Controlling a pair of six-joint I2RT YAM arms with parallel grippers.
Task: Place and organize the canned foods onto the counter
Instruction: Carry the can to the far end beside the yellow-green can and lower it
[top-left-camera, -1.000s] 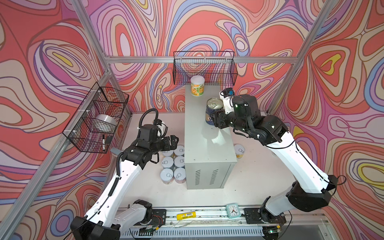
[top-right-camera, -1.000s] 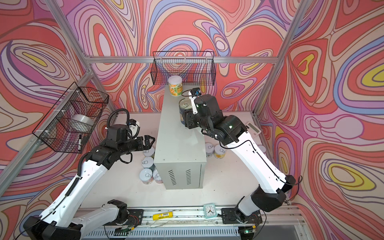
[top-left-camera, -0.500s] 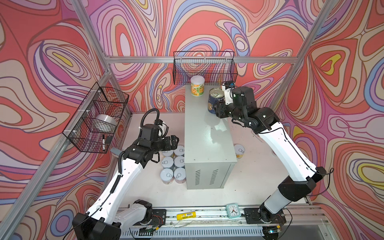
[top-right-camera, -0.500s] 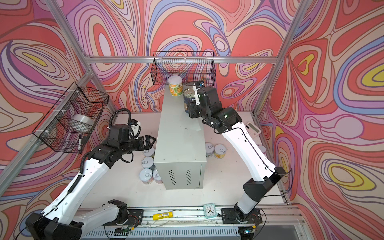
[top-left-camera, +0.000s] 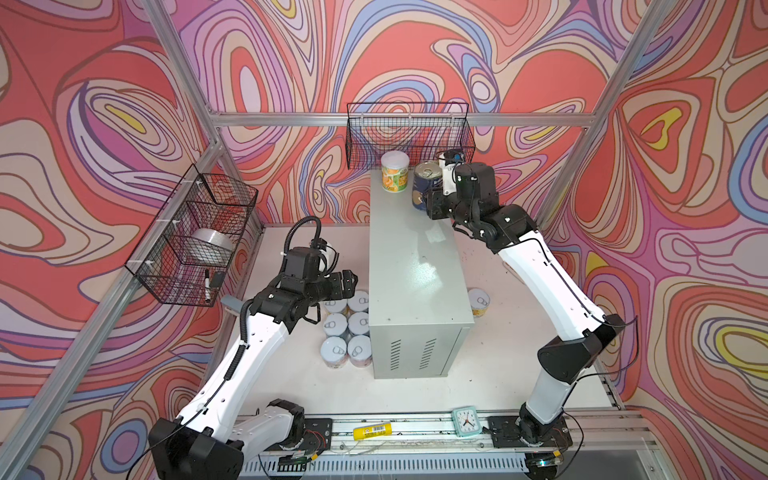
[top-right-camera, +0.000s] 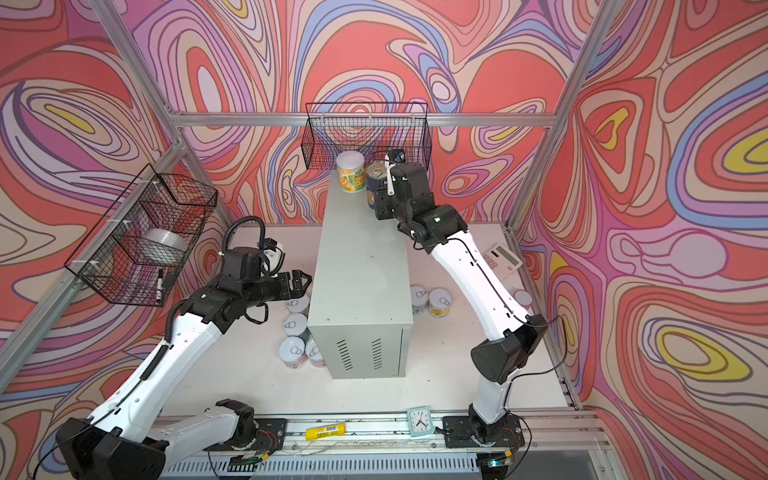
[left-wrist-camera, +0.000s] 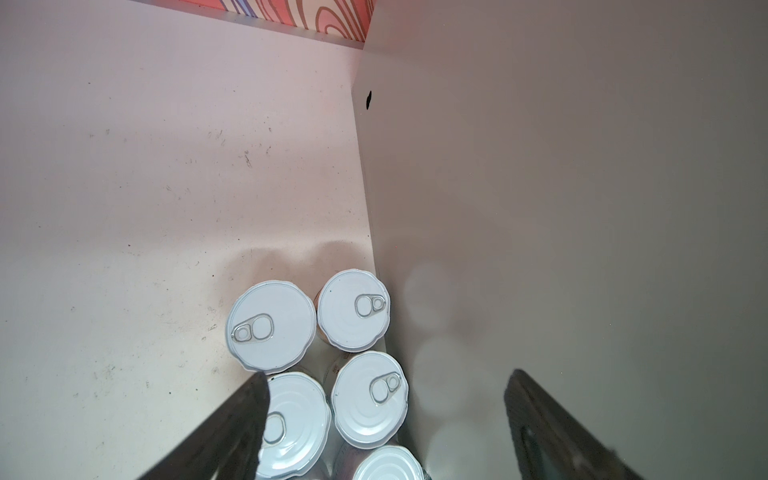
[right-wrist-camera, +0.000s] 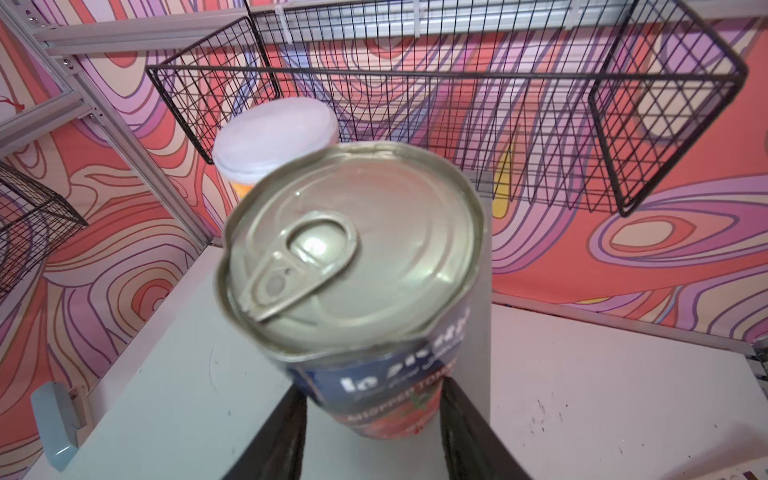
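Observation:
The counter (top-left-camera: 415, 266) (top-right-camera: 361, 270) is a tall grey box in the middle of the white table. A white-lidded can (top-left-camera: 394, 171) (right-wrist-camera: 274, 137) stands at its back edge. Right beside it is a dark navy can (top-left-camera: 424, 183) (top-right-camera: 376, 183) (right-wrist-camera: 353, 249), and my right gripper (top-left-camera: 430, 199) (right-wrist-camera: 374, 388) is shut on its lower part. Several silver-lidded cans (top-left-camera: 347, 326) (left-wrist-camera: 353, 307) sit packed together on the table against the counter's left side. My left gripper (top-left-camera: 347, 282) (left-wrist-camera: 387, 374) hangs open above them, holding nothing. More cans (top-right-camera: 430, 299) stand right of the counter.
A black wire basket (top-left-camera: 409, 133) hangs on the back wall just behind the two cans. A second basket (top-left-camera: 195, 232) on the left wall holds a silver tape roll. A yellow tube (top-left-camera: 373, 430) and a small clock (top-left-camera: 466, 420) lie at the front rail; a calculator (top-right-camera: 500, 259) lies far right.
My right gripper has carried the navy can back along the counter to beside the white-lidded can. The left arm has barely moved.

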